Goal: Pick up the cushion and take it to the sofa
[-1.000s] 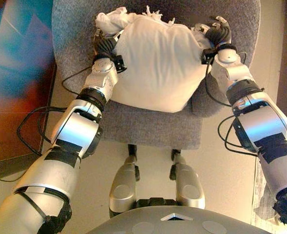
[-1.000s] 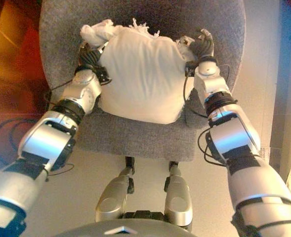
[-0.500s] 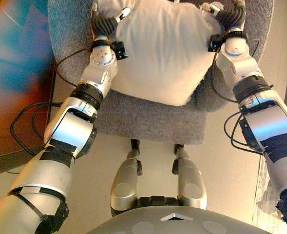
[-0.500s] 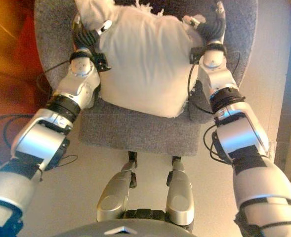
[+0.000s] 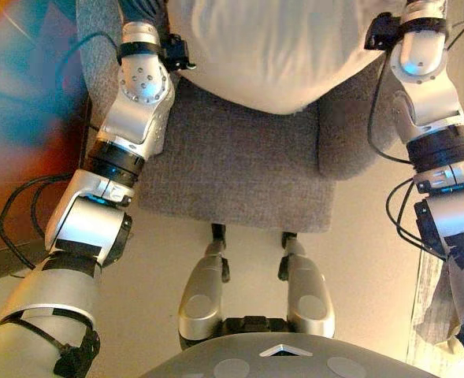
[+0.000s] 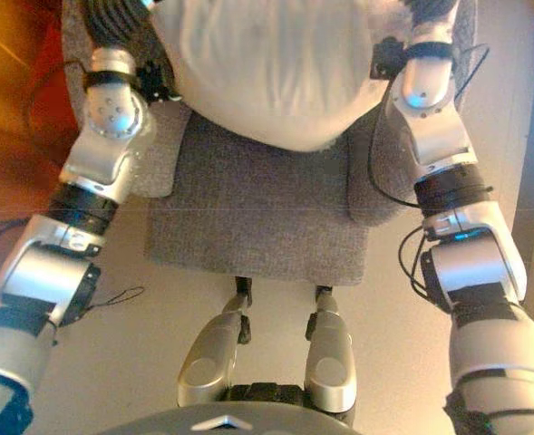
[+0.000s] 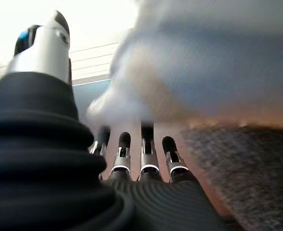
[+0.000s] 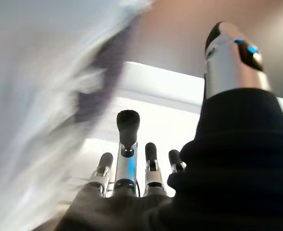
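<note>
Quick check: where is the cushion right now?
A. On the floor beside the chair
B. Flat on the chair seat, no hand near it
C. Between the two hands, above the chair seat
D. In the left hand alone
C: the cushion sits between the left hand and right hand, clear of the chair seat.

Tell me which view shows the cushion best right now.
The right eye view: the white cushion shows broadly there, held up between the left hand and right hand, its lower edge above the grey chair. The left eye view crops more of it. Both wrist views show only a blurred white patch.
</note>
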Available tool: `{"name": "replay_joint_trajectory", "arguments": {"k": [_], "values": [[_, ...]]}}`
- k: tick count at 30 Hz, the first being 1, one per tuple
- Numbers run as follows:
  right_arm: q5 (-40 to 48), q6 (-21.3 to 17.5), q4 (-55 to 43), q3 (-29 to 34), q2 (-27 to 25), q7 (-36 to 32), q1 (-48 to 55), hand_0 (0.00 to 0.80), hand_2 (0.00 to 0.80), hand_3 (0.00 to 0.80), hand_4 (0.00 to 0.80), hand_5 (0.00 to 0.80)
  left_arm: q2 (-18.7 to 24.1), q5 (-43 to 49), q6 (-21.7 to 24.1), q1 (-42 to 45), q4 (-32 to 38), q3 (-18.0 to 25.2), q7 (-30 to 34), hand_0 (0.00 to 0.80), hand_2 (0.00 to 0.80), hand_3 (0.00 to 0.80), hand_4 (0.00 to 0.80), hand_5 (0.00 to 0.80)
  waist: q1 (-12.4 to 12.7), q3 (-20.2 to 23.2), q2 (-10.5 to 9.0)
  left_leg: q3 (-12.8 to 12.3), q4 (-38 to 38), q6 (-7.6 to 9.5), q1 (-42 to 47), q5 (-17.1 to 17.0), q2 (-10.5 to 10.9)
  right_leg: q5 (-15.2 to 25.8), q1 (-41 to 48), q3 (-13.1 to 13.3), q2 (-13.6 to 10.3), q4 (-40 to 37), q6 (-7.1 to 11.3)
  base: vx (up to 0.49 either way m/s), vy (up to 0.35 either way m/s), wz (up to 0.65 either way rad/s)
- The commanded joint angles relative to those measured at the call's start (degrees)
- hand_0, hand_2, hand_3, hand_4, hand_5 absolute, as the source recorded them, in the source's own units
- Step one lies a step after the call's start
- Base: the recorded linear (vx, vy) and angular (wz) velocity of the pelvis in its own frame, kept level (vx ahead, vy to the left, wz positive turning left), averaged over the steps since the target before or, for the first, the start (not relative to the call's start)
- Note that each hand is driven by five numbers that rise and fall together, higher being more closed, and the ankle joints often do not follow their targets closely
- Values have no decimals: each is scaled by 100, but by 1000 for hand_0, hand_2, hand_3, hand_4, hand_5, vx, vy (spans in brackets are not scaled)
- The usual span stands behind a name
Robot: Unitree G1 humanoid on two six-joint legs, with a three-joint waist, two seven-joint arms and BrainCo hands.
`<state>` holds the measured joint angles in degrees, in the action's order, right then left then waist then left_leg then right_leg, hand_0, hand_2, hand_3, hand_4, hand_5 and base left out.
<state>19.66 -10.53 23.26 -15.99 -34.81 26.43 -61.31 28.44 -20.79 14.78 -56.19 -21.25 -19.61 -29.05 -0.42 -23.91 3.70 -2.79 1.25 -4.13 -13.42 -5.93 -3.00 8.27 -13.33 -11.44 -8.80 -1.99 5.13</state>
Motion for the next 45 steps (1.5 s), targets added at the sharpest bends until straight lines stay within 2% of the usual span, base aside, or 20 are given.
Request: {"name": "replay_joint_trajectory", "arguments": {"k": [1, 5, 9, 16, 27, 34, 37, 39, 41, 43, 45], "values": [[-329, -438, -548, 220, -111, -87, 316, 0, 0, 0, 0, 0, 213, 391, 687, 8, 674, 279, 90, 0, 0, 0, 0, 0, 181, 602, -242, 120, -498, 35, -44, 896, 328, -835, -301, 136, -155, 681, 296, 53, -11, 6], [-417, -413, -884, 431, -156, -132, 633, 0, 0, 0, 0, 0, 292, 339, 703, 305, 924, 383, 229, 0, 0, 0, 0, 0, 183, 656, -242, 138, -499, 31, 47, 913, 328, -837, -192, 90, -170, 659, 311, 50, -7, 5], [-339, -463, -784, 457, -230, -233, 672, 0, 0, 0, 0, 0, 357, 236, 684, 407, 1026, 415, 430, 0, 0, 0, 0, 0, 211, 693, -216, 156, -498, 37, 116, 926, 337, -838, -115, 47, -180, 649, 317, 32, 3, 6], [-345, -645, -730, 490, -213, -299, 712, 0, 0, 0, 0, 0, 348, 202, 732, 444, 1020, 387, 379, 0, 0, 0, 0, 0, 197, 569, -190, 162, -487, 58, 71, 910, 337, -791, -192, 61, -198, 655, 339, -32, 10, 2], [-362, -709, -858, 599, -304, -229, 816, 0, 0, 0, 0, 0, 414, 143, 802, 573, 1020, 492, 369, 0, 0, 0, 0, 0, 158, 476, -199, 139, -507, 90, 33, 888, 338, -740, -299, 113, -226, 717, 369, 0, 0, 0], [-710, -969, -1181, 908, -283, -45, 1226, 0, 0, 0, 0, 0, 499, 256, 1177, 1007, 1293, 864, -21, 0, 0, 0, 0, 0, 179, 515, -218, 135, -502, 112, 97, 912, 344, -752, -233, 111, -214, 700, 351, 0, 0, 0], [-1032, -913, -1596, 1182, -269, 187, 1705, 0, 0, 0, 0, 0, 507, 395, 1251, 1513, 1489, 1186, -211, 0, 0, 0, 0, 0, 176, 606, -247, 104, -450, 107, 181, 911, 325, -767, -108, 93, -182, 622, 328, 16, 3, 0], [-1172, -910, -1926, 1556, -182, 168, 2459, 0, 0, 0, 0, 0, 436, 164, 1228, 2209, 1609, 1526, -61, 0, 0, 0, 0, 0, 151, 708, -280, 80, -424, 102, 288, 920, 313, -790, 49, 90, -142, 564, 306, 78, 12, 0], [-1378, -710, -2193, 1792, 1, 217, 3298, 0, 0, 0, 0, 0, 286, 153, 1006, 2965, 1696, 1721, 34, 0, 0, 0, 0, 0, 132, 828, -315, 57, -392, 102, 434, 923, 301, -802, 237, 83, -105, 500, 290, 95, 12, 0], [-1164, -598, -2320, 2113, 192, -26, 4247, 0, 0, 0, 0, 0, 44, 100, 668, 3822, 1750, 1850, 182, 0, 0, 0, 0, 0, 119, 960, -335, 36, -350, 115, 612, 925, 290, -818, 471, 77, -63, 419, 271, 101, 24, -1], [-955, -504, -2280, 2363, 362, -239, 5170, 0, 0, 0, 0, 0, -83, -30, 560, 4612, 1611, 1965, 464, 0, 0, 0, 0, 0, 111, 1070, -336, -10, -321, 125, 763, 912, 271, -815, 669, 75, -29, 349, 254, 87, 29, -2]]}}
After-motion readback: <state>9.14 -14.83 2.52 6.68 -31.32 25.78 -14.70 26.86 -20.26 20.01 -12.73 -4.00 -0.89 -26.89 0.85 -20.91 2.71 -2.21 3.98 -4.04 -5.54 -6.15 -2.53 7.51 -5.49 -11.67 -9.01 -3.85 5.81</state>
